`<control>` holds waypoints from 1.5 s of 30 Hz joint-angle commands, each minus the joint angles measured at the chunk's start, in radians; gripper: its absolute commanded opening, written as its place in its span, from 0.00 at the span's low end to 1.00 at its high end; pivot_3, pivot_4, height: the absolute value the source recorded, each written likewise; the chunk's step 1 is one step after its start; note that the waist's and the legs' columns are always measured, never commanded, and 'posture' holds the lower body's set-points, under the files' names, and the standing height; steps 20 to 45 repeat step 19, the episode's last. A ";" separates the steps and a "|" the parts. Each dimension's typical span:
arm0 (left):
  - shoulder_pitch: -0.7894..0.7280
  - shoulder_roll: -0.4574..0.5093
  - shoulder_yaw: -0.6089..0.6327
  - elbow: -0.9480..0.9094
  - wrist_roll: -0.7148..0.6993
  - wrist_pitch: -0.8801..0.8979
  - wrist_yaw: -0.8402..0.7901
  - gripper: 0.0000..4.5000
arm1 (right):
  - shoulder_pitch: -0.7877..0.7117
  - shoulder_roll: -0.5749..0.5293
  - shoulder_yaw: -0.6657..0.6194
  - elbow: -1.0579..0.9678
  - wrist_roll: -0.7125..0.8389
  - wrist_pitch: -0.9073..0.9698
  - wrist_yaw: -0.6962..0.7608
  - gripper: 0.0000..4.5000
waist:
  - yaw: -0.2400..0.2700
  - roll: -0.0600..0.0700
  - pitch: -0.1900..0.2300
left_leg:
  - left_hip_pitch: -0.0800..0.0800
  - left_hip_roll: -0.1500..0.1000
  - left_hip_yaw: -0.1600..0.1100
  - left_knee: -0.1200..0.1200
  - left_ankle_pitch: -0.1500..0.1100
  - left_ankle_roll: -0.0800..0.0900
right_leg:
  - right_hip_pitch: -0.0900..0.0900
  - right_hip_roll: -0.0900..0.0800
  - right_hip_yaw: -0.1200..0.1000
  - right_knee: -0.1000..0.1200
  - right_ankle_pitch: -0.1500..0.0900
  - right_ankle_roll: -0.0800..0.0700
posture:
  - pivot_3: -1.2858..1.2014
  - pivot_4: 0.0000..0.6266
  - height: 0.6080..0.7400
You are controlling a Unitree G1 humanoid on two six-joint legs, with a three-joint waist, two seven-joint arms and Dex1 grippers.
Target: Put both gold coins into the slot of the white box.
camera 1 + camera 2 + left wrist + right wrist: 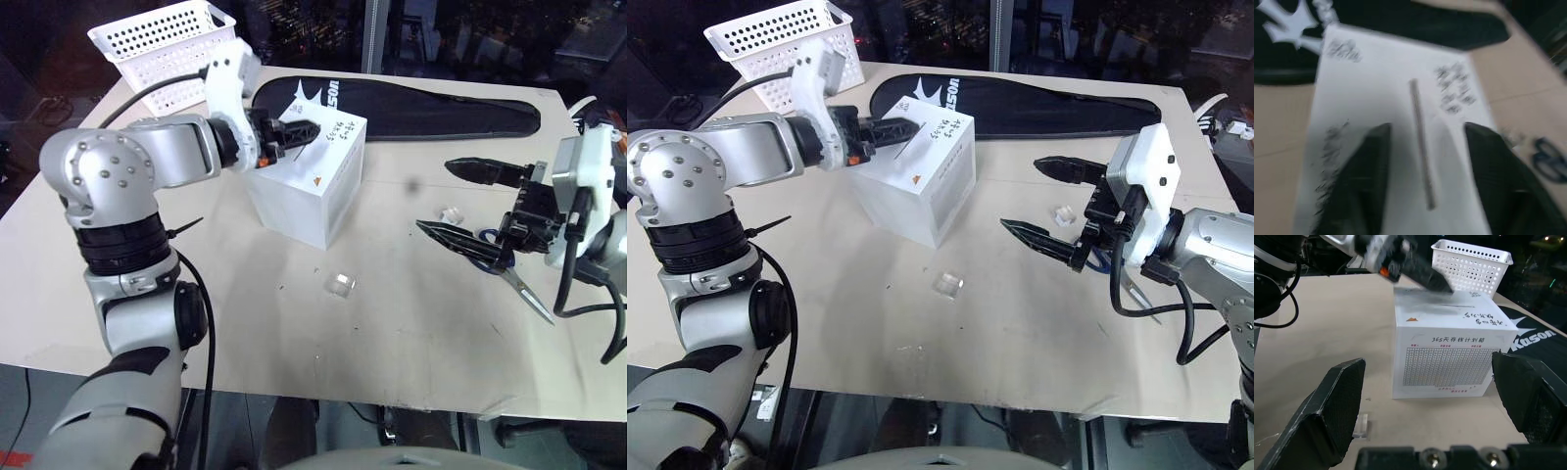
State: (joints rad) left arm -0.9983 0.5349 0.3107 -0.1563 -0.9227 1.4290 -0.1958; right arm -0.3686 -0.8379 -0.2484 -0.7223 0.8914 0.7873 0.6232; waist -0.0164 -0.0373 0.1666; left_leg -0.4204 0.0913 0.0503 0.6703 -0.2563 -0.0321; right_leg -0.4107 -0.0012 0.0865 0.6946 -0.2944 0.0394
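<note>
We see the white box standing just left of the middle of the tan table, well back from the near edge, its slot on the top face. Our left gripper hovers just above that top, fingers apart to either side of the slot, nothing between them. Our right gripper hangs over open tabletop to the box's right, well apart from it, jaws spread wide and empty. A clear cube lies in the bare stretch in front of the box; another lies near the right gripper, beside blue-handled scissors. A white basket and black bag line the far edge; beyond is dark.
</note>
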 commanded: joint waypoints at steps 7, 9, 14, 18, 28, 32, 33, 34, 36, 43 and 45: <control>0.597 0.198 0.136 -0.422 -0.122 -0.323 -0.537 0.65 | 0.380 0.043 -0.233 -0.093 -0.070 -0.096 -0.013 1.00 | 0.005 0.001 0.000 | 0.002 -0.001 -0.002 -0.001 0.001 -0.002 | 0.001 0.000 0.001 0.001 0.000 0.000 | 0.52 0.24 1.00; 0.741 0.238 0.150 -0.414 -0.070 -0.403 -0.623 0.83 | 0.540 0.062 -0.315 -0.117 -0.104 -0.128 0.027 1.00 | 0.008 0.001 0.000 | 0.003 -0.001 -0.003 0.000 0.001 -0.002 | 0.002 0.000 0.000 0.001 0.000 0.000 | 0.52 0.24 1.00; 0.997 0.299 0.149 -0.339 0.118 -0.636 -0.766 0.97 | 0.908 0.163 -0.525 -0.139 -0.192 -0.239 0.146 1.00 | 0.008 0.001 -0.002 | 0.007 -0.002 -0.004 0.000 -0.002 0.002 | 0.006 0.000 0.000 0.000 -0.001 0.000 | 0.52 0.24 1.00; 1.058 0.296 0.154 -0.240 0.186 -0.741 -0.794 0.97 | 1.095 0.229 -0.639 -0.091 -0.230 -0.329 0.242 1.00 | 0.004 0.002 -0.003 | 0.008 -0.002 -0.004 0.000 -0.002 0.003 | 0.007 0.000 -0.001 0.000 -0.001 0.000 | 0.52 0.24 1.00; 1.057 0.293 0.151 -0.215 0.190 -0.751 -0.796 0.97 | 1.123 0.240 -0.652 -0.080 -0.237 -0.343 0.254 1.00 | 0.004 0.002 -0.003 | 0.008 -0.002 -0.004 0.000 -0.002 0.003 | 0.007 0.000 -0.001 0.000 -0.002 0.001 | 0.52 0.24 1.00; 1.057 0.293 0.151 -0.215 0.190 -0.751 -0.796 0.97 | 1.123 0.240 -0.652 -0.080 -0.237 -0.343 0.254 1.00 | 0.004 0.002 -0.003 | 0.008 -0.002 -0.004 0.000 -0.002 0.003 | 0.007 0.000 -0.001 0.000 -0.002 0.001 | 0.52 0.24 1.00; 1.057 0.293 0.151 -0.215 0.190 -0.751 -0.796 0.97 | 1.123 0.240 -0.652 -0.080 -0.237 -0.343 0.254 1.00 | 0.004 0.002 -0.003 | 0.008 -0.002 -0.004 0.000 -0.002 0.003 | 0.007 0.000 -0.001 0.000 -0.002 0.001 | 0.52 0.24 1.00; 1.057 0.293 0.151 -0.215 0.190 -0.751 -0.796 0.97 | 1.123 0.240 -0.652 -0.080 -0.237 -0.343 0.254 1.00 | 0.004 0.002 -0.003 | 0.008 -0.002 -0.004 0.000 -0.002 0.003 | 0.007 0.000 -0.001 0.000 -0.002 0.001 | 0.52 0.24 1.00; 1.057 0.293 0.151 -0.215 0.190 -0.751 -0.796 0.97 | 1.123 0.240 -0.652 -0.080 -0.237 -0.343 0.254 1.00 | 0.004 0.002 -0.003 | 0.008 -0.002 -0.004 0.000 -0.002 0.003 | 0.007 0.000 -0.001 0.000 -0.002 0.001 | 0.52 0.24 1.00; 1.057 0.293 0.151 -0.215 0.190 -0.751 -0.796 0.97 | 1.123 0.240 -0.652 -0.080 -0.237 -0.343 0.254 1.00 | 0.004 0.002 -0.003 | 0.008 -0.002 -0.004 0.000 -0.002 0.003 | 0.007 0.000 -0.001 0.000 -0.002 0.001 | 0.52 0.24 1.00; 1.057 0.293 0.151 -0.215 0.190 -0.751 -0.796 0.97 | 1.123 0.240 -0.652 -0.080 -0.237 -0.343 0.254 1.00 | 0.004 0.002 -0.003 | 0.008 -0.002 -0.004 0.000 -0.002 0.003 | 0.007 0.000 -0.001 0.000 -0.002 0.001 | 0.52 0.24 1.00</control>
